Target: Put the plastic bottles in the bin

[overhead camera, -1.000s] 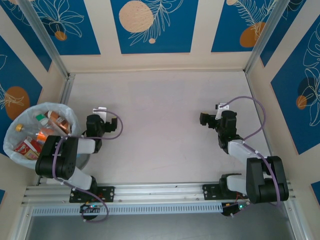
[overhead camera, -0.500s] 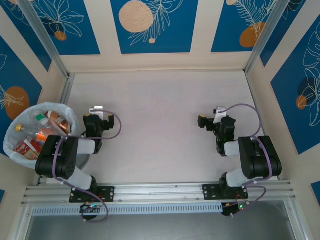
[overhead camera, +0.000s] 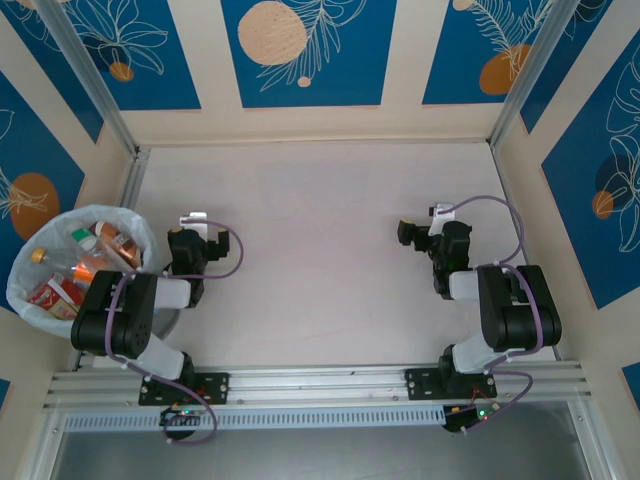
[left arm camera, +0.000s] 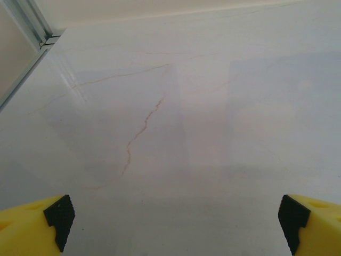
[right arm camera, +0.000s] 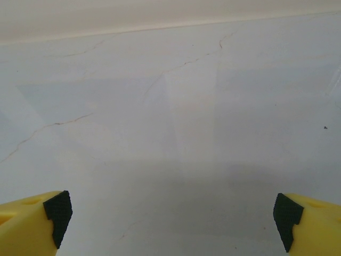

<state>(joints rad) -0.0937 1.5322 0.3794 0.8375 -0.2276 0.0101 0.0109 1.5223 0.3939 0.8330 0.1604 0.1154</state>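
Note:
The bin (overhead camera: 22, 262), round and grey with a white bag liner, stands at the table's left edge. Several plastic bottles (overhead camera: 78, 274) with red, orange and brown labels lie heaped inside it. My left gripper (overhead camera: 192, 226) rests low over the bare table just right of the bin, open, nothing between its yellow fingertips (left arm camera: 57, 220). In the left wrist view, the left gripper (left arm camera: 176, 226) faces bare tabletop. My right gripper (overhead camera: 412, 233) hangs open on the right side; in the right wrist view, the right gripper (right arm camera: 173, 224) holds nothing between its fingertips (right arm camera: 57, 213).
The white tabletop (overhead camera: 320, 200) has faint hairline cracks. Cream and blue walls close in the back and both sides, with a metal corner post (left arm camera: 37, 32) at the back left. An aluminium rail (overhead camera: 320, 380) carries both arm bases along the near edge.
The right arm has swung its elbow forward, away from the near edge, while its gripper stays about where it was. The left gripper has shifted slightly left. Both stayed open.

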